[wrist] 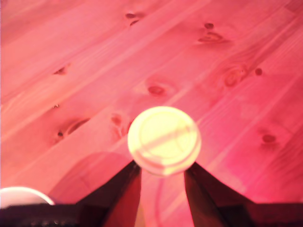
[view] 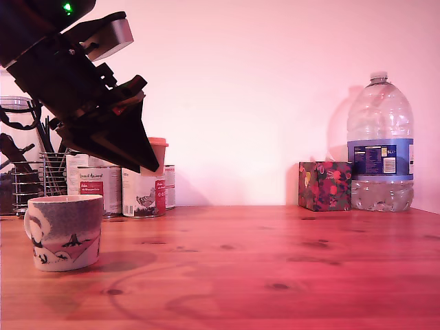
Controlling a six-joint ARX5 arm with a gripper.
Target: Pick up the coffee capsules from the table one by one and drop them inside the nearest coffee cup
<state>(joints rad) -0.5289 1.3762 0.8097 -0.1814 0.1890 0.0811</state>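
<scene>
Table (view: 275, 275): reddish-brown wood with dark knots, carrying everything else in the scene.
Arm (view: 62, 69): black, slanting down from the exterior view's upper left, above the coffee cup.
Water bottle (view: 380, 144): clear plastic with a blue label, far from the coffee cup at the back, toward the exterior view's right.
Coffee cup (view: 65, 232): squat grey-and-white mug with dark tree shapes, upright on the table below the arm; its pale rim (wrist: 21, 195) shows at the wrist view's edge.
Tin cans (view: 141, 192): labelled, behind the coffee cup by the wall.
Floral box (view: 324, 185): just beside the bottle.
Gripper (wrist: 163, 172): its two dark fingers (wrist: 123, 189) pinch a coffee capsule.
Coffee capsule (wrist: 164, 140): pale round face toward the wrist camera, held off the table, up and to the exterior view's right of the coffee cup.
</scene>
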